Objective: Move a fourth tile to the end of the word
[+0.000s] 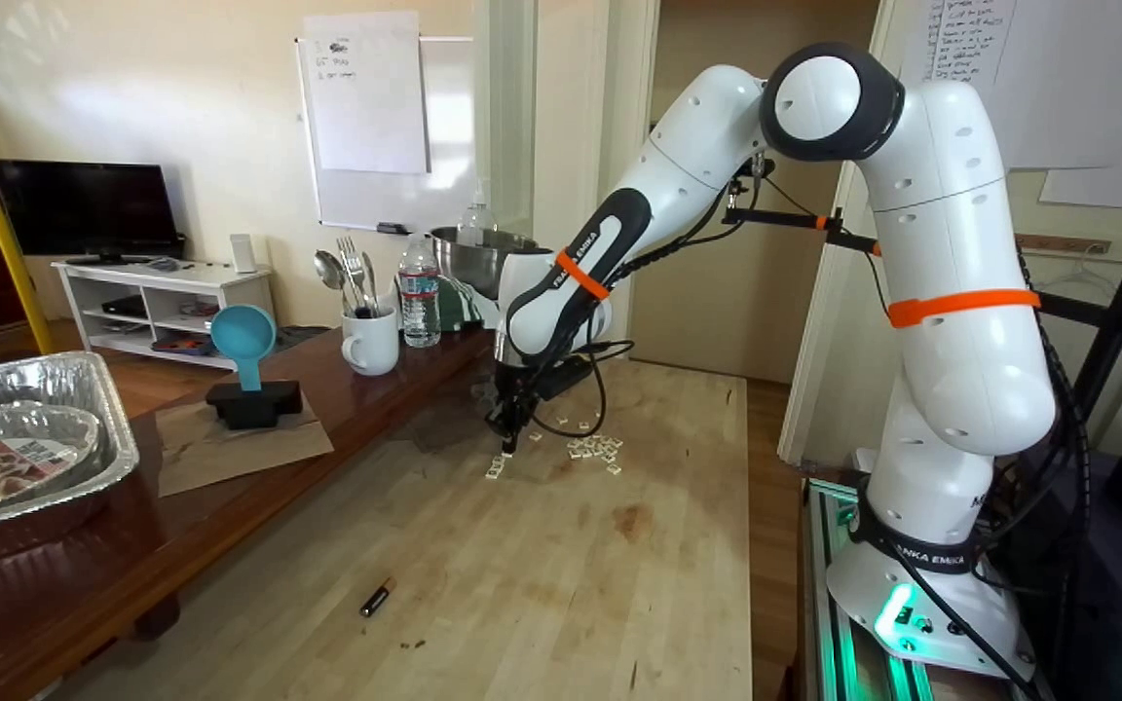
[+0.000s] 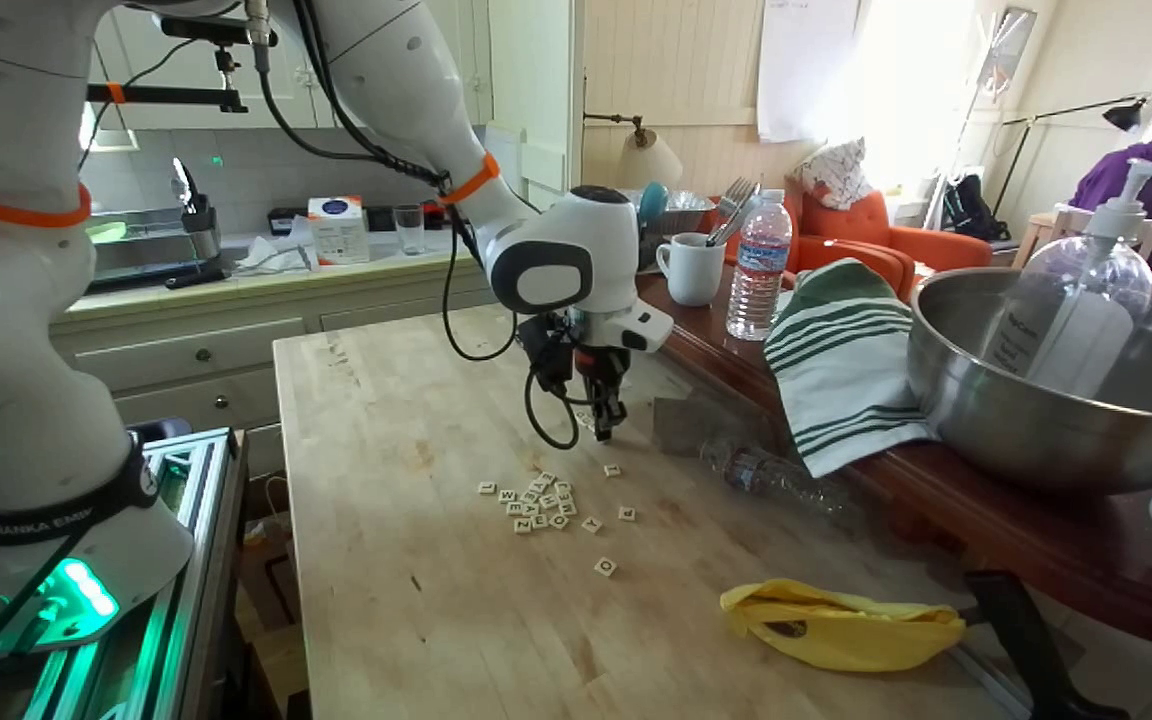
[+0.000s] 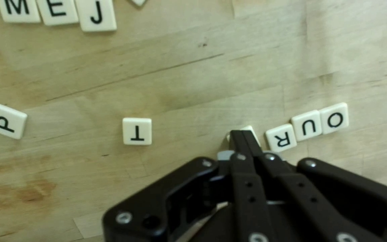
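The word [image 3: 306,125] is a short line of small whitish tiles reading O, U, R at the right of the wrist view; R sits slightly askew. In an exterior view the word [image 1: 495,468] lies just below the fingertips. My gripper [image 3: 241,132] is shut, its fingertips pressed together and pointing down. They are over a tile [image 3: 248,128], mostly hidden beneath them, its letter unseen. A small gap separates this tile from the R tile. Whether the fingertips touch it I cannot tell. The gripper also shows in both exterior views [image 1: 508,447] [image 2: 604,437].
A loose T tile [image 3: 137,131] and a P tile [image 3: 7,121] lie left of the gripper. A cluster of several tiles [image 2: 541,503] lies on the wooden table [image 2: 456,620]. A battery [image 1: 377,598], a clear bottle [image 2: 776,480] and a yellow banana-shaped pouch [image 2: 841,630] also lie there.
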You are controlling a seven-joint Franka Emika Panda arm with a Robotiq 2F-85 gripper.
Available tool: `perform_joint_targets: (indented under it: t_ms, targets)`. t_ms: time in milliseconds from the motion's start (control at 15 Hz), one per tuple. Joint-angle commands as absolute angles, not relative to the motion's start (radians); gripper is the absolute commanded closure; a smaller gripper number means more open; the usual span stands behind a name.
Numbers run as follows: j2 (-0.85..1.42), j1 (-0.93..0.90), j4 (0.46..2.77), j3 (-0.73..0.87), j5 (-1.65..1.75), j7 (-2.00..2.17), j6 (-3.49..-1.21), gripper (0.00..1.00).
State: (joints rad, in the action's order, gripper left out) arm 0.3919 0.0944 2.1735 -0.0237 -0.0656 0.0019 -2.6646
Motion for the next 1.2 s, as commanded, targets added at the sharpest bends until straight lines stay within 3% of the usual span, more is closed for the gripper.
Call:
perform_joint_targets:
  t_ms: [0,1133]
  targets:
    - [0.399,0.079,2.174,-0.016,-0.102,0.037,-2.629,1.00]
    - [0.406,0.068,2.166,-0.016,-0.128,0.097,-2.631,1.00]
